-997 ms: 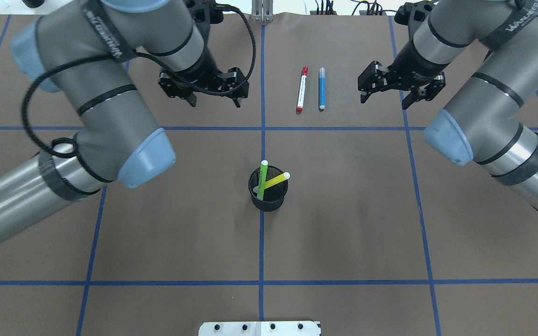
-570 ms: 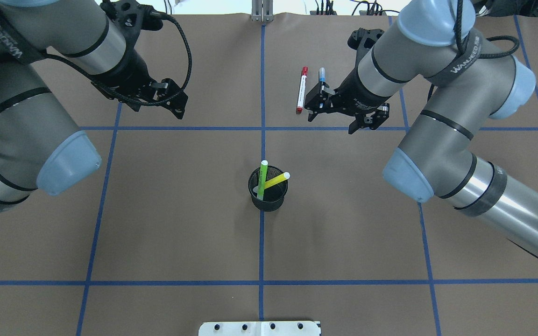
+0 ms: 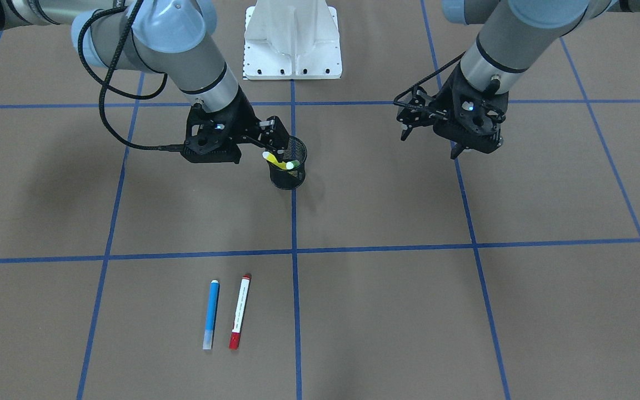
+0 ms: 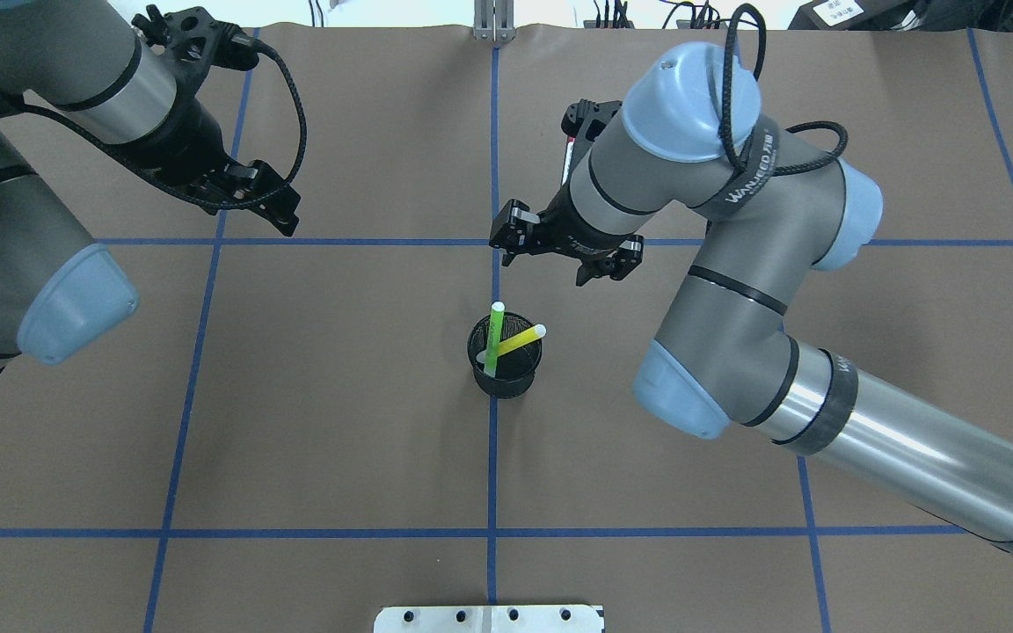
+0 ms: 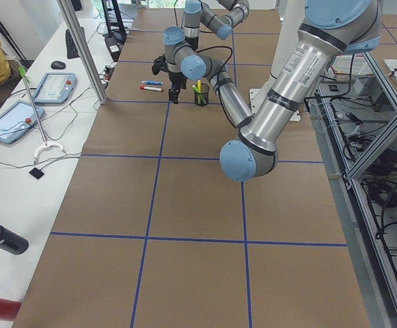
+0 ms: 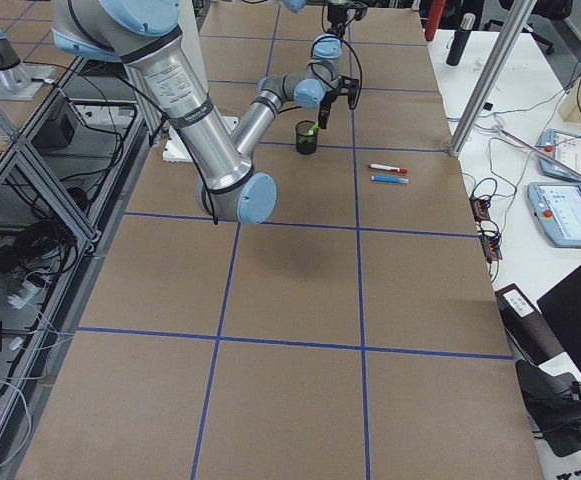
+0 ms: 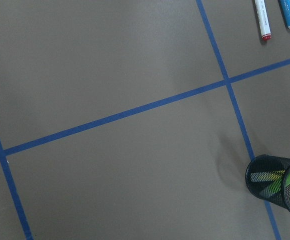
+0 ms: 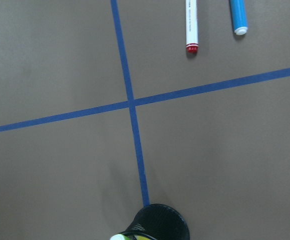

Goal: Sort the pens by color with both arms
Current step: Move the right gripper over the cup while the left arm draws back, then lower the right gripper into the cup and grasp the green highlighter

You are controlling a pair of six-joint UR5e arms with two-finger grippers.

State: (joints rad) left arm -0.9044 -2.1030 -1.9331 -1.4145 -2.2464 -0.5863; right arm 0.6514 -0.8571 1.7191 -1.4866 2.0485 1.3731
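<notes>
green pen (image 4: pixel 494 338) and yellow pen (image 4: pixel 522 339) lean in the black cup (image 4: pixel 506 382) at the middle of the desk (image 4: pixel 339 422). blue pen (image 3: pixel 210 314) and red pen (image 3: pixel 239 311) lie side by side toward the far side. right claw (image 4: pixel 544 264) released, near the cup; left claw (image 3: pixel 430 145) released, well apart.

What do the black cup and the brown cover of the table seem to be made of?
The black mesh cup: probably metal wire mesh, painted matt black; its wall is a fine grid of holes. The table cover: likely brown paper, matt; it gives no glare. The blue lines: seemingly stuck-on tape.
</notes>
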